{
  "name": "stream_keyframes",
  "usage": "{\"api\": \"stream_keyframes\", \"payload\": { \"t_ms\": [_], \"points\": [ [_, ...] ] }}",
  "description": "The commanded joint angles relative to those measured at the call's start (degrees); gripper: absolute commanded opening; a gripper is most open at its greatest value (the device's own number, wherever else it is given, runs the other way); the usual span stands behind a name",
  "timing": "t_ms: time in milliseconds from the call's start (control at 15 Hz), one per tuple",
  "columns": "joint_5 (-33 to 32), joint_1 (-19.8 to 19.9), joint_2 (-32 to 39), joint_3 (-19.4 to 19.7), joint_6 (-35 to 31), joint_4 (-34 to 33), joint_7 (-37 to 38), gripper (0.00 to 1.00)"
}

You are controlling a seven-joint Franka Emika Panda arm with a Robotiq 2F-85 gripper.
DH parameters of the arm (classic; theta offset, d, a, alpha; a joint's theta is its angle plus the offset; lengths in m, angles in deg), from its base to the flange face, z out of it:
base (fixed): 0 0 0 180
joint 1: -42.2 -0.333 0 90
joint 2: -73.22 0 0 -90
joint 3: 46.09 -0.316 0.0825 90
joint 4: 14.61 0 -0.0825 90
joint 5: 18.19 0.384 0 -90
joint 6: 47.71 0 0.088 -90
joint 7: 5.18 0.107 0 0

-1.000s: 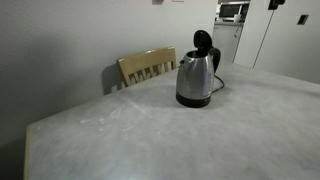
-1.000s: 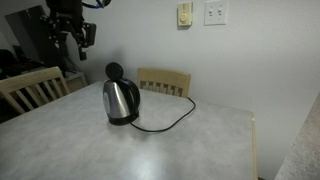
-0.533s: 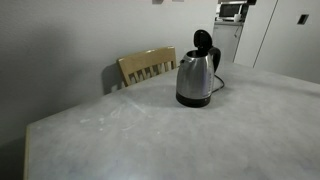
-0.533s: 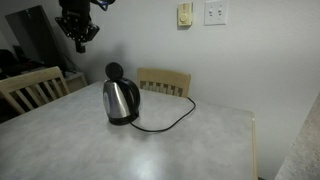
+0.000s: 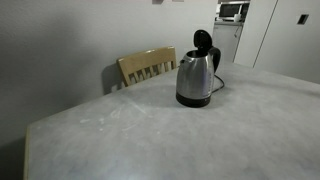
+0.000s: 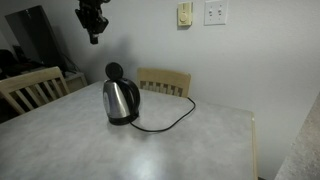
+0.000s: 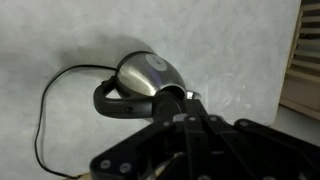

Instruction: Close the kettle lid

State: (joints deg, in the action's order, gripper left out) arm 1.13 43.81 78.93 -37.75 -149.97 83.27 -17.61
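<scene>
The steel kettle stands on the grey table with its black lid tipped up on its hinge. My gripper hangs high in the air, up and to the left of the kettle and well clear of it, fingers together. In the wrist view the kettle lies below, its black handle at the lower left. The shut gripper comes in from the bottom with nothing between the fingers.
A black cord runs from the kettle across the table. Wooden chairs stand at the table's edges. A white microwave sits far behind. Light switches are on the wall.
The gripper has travelled right along the wall, toward the space above the kettle, and its jaws have gone from partly open to shut. The kettle and lid have not moved.
</scene>
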Motion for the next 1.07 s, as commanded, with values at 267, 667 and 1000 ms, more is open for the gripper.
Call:
{"api": "stream_keyframes", "payload": {
  "t_ms": [267,667,1000],
  "points": [
    [-13.21,-0.27,9.65,-2.38,1.12,-7.76,17.22,0.00],
    [-17.06,-0.81,15.21,-4.75,5.02,-13.07,18.64,0.00],
    [-16.81,-1.32,18.59,-6.76,6.52,-16.93,16.89,0.00]
  ]
}}
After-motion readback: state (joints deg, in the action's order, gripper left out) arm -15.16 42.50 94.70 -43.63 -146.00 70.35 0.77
